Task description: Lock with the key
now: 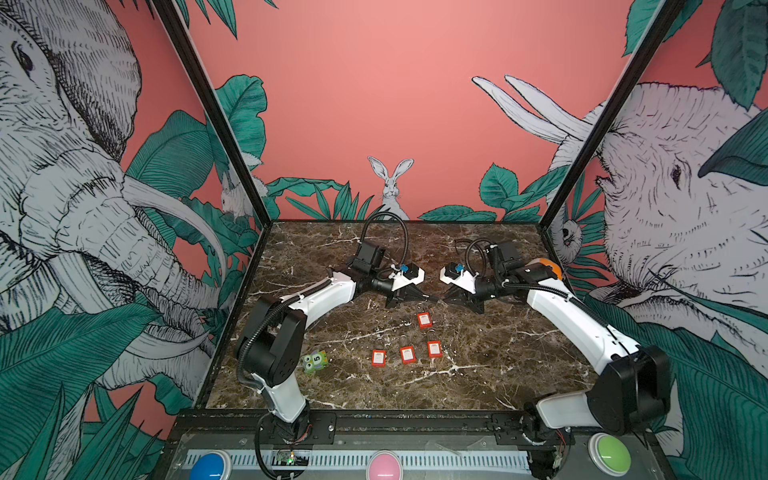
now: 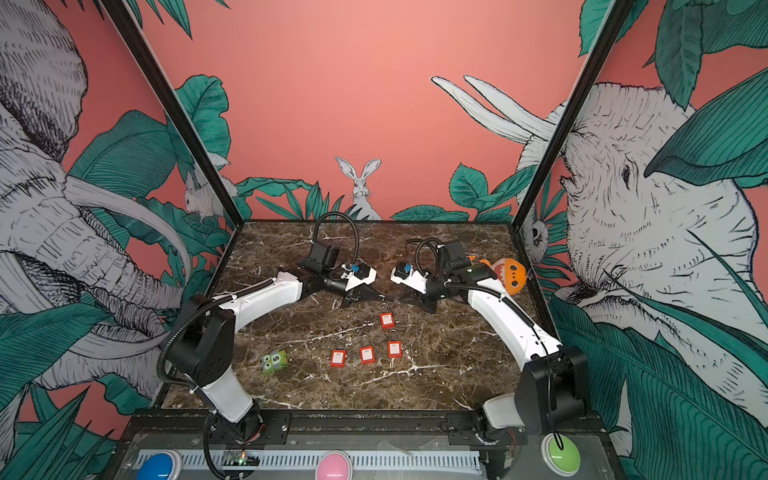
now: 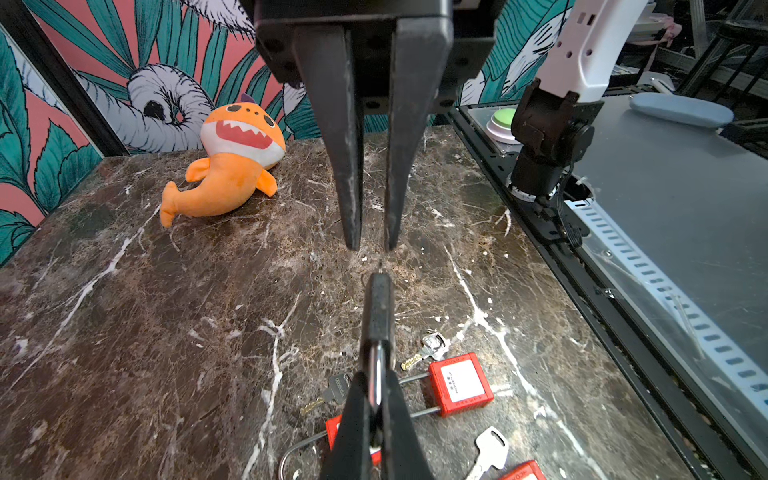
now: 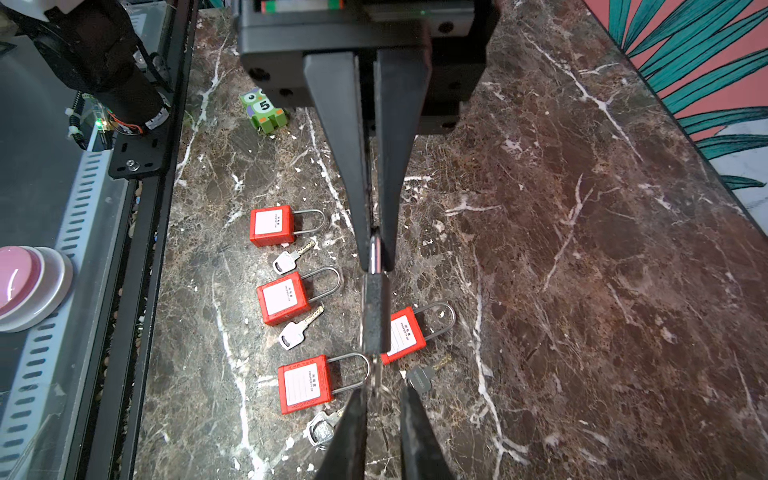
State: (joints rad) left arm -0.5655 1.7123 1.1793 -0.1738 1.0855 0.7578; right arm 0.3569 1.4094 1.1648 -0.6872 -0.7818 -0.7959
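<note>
Hanging over the veined brown marble table, a slim matte-black lock w/ a shiny steel shackle sits btwn both grippers. L gripper is clenched on the shackle. R gripper is open by a flat silver key at the lock's opposite end. Boxy red plastic padlocks lie on the marble nearby.

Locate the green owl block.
In both top views the green owl block lies on the left of the table, between the left arm and the row of red padlocks.
</note>
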